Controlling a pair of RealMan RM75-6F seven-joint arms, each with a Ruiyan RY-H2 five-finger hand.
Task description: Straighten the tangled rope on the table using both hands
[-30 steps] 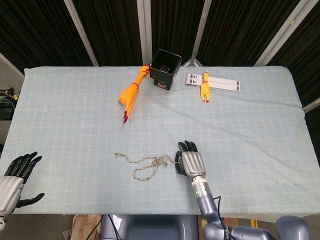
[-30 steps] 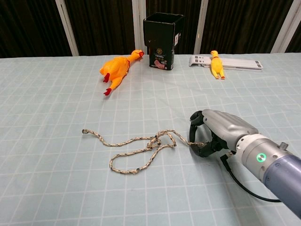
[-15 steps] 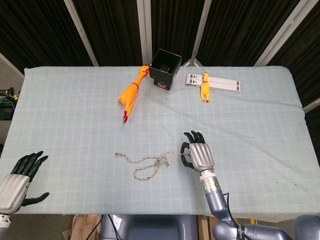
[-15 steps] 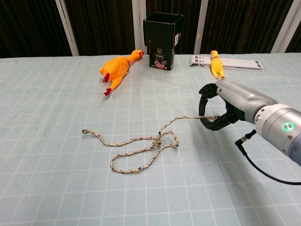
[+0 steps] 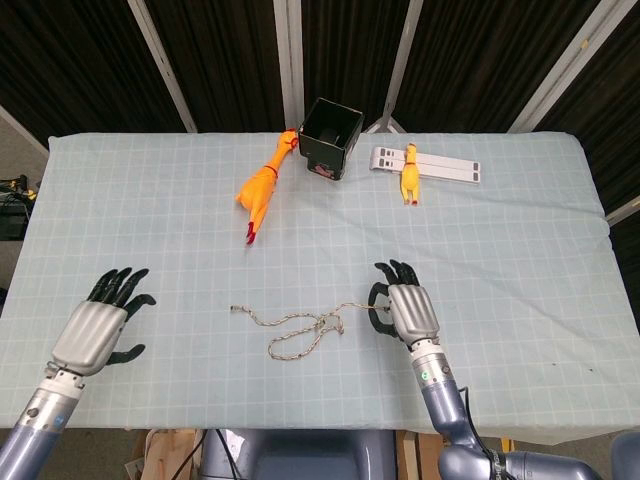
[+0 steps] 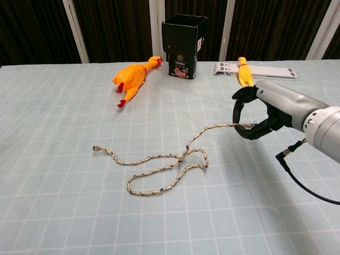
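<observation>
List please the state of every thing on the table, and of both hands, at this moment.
rope: one end lifted, the rest lying looped on the table.
right hand: pinches the rope's end.
left hand: fingers spread, holds nothing.
big rubber chicken: lying on its side.
small rubber chicken: lying on the white strip.
black box: upright, open at the top.

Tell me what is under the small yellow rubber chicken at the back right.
The small chicken lies across a flat white slotted strip, which rests on the tablecloth. The stretch of strip beneath the chicken is covered.
</observation>
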